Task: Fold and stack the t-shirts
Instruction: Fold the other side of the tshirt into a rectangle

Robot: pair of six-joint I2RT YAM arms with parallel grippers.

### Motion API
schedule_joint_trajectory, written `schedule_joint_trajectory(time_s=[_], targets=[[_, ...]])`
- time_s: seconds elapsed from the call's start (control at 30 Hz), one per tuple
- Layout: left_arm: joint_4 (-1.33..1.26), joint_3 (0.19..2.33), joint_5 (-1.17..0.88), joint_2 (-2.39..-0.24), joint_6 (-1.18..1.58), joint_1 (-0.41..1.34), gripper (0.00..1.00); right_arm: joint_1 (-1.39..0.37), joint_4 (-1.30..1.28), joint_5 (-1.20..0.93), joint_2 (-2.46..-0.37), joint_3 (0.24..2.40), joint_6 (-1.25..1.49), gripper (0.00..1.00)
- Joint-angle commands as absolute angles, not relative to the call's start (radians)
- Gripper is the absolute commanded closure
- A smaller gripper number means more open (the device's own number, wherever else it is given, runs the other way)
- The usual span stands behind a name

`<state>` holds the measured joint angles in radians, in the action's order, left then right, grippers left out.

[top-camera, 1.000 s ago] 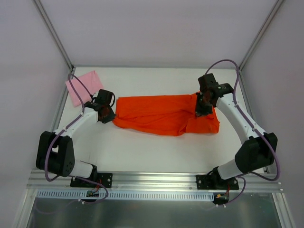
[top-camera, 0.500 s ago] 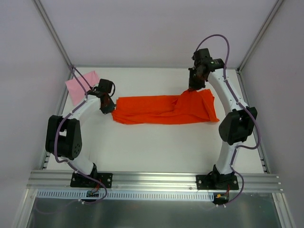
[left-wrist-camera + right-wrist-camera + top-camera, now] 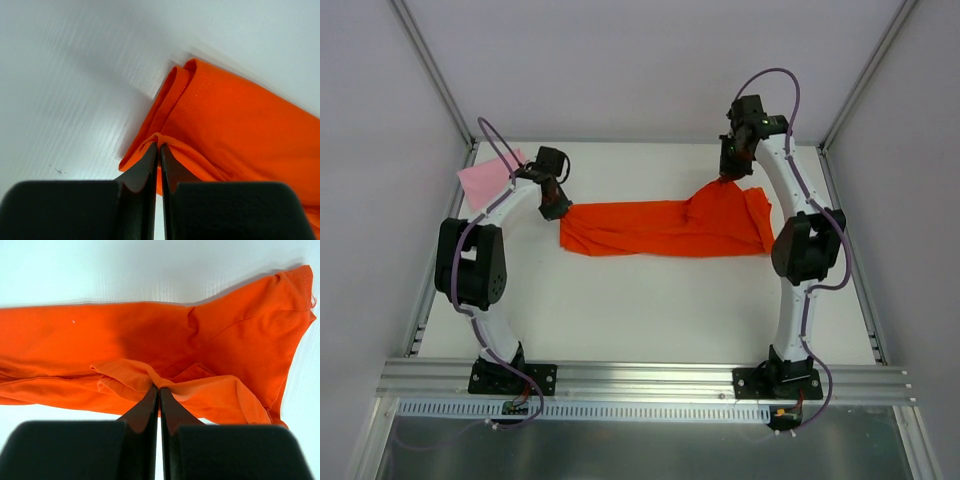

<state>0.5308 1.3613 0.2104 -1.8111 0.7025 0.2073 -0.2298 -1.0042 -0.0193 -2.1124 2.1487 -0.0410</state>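
Observation:
The orange-red t-shirt (image 3: pixel 665 228) lies stretched into a long band across the far middle of the table. My left gripper (image 3: pixel 556 209) is shut on its left end, with cloth pinched at the fingertips (image 3: pixel 159 146). My right gripper (image 3: pixel 727 178) is shut on a raised fold at the right end (image 3: pixel 159 385), lifting the cloth into a peak. The light pink t-shirt (image 3: pixel 486 178) lies folded at the far left corner, partly behind the left arm.
Grey walls and metal frame posts (image 3: pixel 433 80) enclose the table on three sides. Both arm bases (image 3: pixel 510 378) sit on the rail at the near edge. White tabletop (image 3: pixel 650 310) spreads between the shirt and the bases.
Both grippers have carried the orange-red shirt away from the bases toward the back wall. The right end has moved back and the cloth has narrowed into a tighter band.

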Motion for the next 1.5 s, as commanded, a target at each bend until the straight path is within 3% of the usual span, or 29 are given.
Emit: schedule_joint_trajectory(time_s=[0.0, 0.3, 0.8, 1.03, 1.47], targets=[[0.569, 1.399, 0.233, -1.841, 0.678, 0.195, 1.00, -0.218, -1.008, -0.054, -2.143, 2.192, -0.064, 0.99], [0.554, 1.385, 0.216, -1.835, 0.653, 0.172, 1.00, -0.199, -0.970, -0.051, -2.158, 2.195, -0.061, 0.99], [0.534, 1.296, 0.170, -1.681, 0.595, 0.172, 1.00, -0.183, -0.950, -0.032, -1.970, 2.183, -0.075, 0.99], [0.430, 1.140, 0.080, -1.488, 0.531, 0.172, 1.00, -0.183, -0.902, 0.033, -1.791, 2.014, -0.083, 0.99], [0.318, 0.968, -0.034, -1.394, 0.488, 0.172, 1.00, -0.181, -0.821, 0.058, -1.572, 1.749, -0.074, 0.99]])
